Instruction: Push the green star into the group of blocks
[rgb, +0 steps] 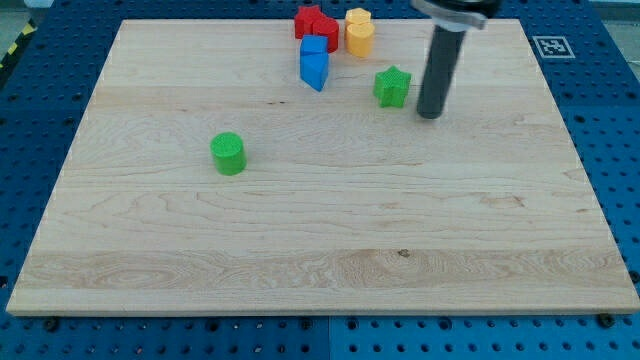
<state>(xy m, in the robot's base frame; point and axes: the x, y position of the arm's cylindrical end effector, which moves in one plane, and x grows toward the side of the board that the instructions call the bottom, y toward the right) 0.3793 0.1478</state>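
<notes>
The green star (393, 86) lies on the wooden board (320, 230) near the view's top, right of centre. My tip (429, 112) stands just to the star's right and slightly below it, a small gap apart. The group sits up and left of the star: a red star-like block (314, 22), a yellow block (359, 32), a blue cube (314, 47) and a blue pointed block (314, 70) below it. The yellow block is the nearest to the green star.
A green cylinder (228, 153) stands alone at the board's left-centre. A fiducial marker (551, 46) lies off the board at the view's top right. The board rests on a blue perforated table (610, 150).
</notes>
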